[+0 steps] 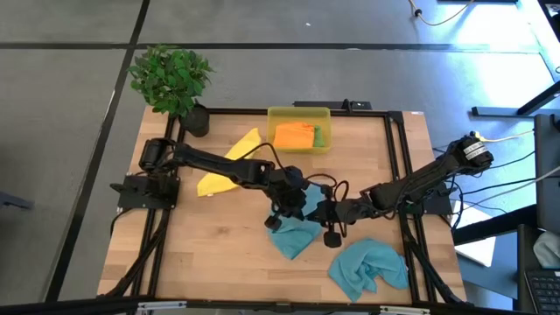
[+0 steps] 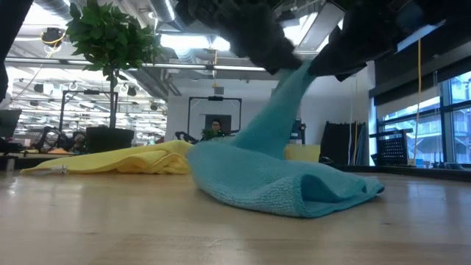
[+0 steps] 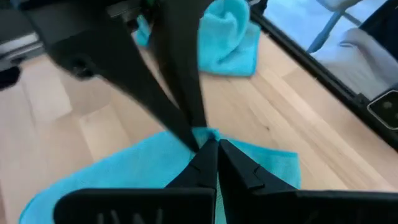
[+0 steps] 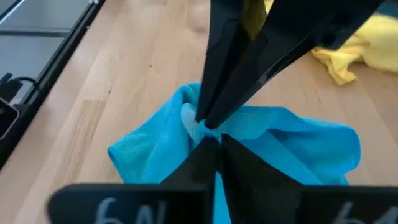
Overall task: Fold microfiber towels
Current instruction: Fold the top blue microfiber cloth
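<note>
- Microfiber towels lay scattered on the wooden table [image 1: 219,254]: the teal one being worked [image 1: 293,234] sat at lower centre of the high view, a second teal towel [image 1: 367,267] crumpled at lower right, a yellow towel [image 1: 229,166] spread at centre left, and orange [image 1: 294,135] and green [image 1: 319,136] ones lay inside the yellow plastic bin [image 1: 278,114] at top centre.
- Left gripper [image 3: 214,149] had its fingers pressed together on a pinch of the worked towel's edge, probably to lift a corner for a fold.
- Right gripper [image 4: 211,134] met it at the same spot, its fingers nearly together on the bunched cloth; I judged this a hand-over or a shared grip to stretch the edge.
- From table height, the towel [image 2: 287,177] rose in a peak toward both grippers at top centre while the rest sagged on the wood, so nothing was folded flat yet.
- Potted plant [image 1: 171,79] stood at the upper-left table corner, clear of the work.
</note>
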Available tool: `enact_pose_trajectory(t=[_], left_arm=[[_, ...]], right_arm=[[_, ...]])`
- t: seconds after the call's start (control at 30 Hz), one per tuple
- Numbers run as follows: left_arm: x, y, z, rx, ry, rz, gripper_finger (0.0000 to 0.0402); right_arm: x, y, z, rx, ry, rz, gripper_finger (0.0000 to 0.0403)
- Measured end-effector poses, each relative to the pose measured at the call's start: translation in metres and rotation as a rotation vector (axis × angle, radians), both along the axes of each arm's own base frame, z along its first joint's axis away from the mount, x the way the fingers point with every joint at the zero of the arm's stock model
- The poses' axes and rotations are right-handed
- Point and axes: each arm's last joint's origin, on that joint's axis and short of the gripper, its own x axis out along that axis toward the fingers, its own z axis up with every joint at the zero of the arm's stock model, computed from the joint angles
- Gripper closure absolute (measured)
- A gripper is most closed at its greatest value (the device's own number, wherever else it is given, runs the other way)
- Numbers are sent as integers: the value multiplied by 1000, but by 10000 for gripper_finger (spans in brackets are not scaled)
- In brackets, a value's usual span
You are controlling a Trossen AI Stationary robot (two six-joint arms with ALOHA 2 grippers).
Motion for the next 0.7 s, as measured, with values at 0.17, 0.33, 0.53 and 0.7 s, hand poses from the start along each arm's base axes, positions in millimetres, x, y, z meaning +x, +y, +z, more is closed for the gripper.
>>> enact_pose_trajectory(t=[0.17,0.33,0.53,0.7], left_arm=[[-14,-4,5,58,93,36,401],[-22,-18,8,93,121,31,401],[-27,-32,13,137,115,36,401],[-30,-35,17,182,112,83,401]], right_arm=[[-5,6,-4,78,62,-6,323],[-12,12,-12,184,156,-77,270],[-8,19,-39,226,267,-150,248],[0,20,-62,249,320,-183,252]])
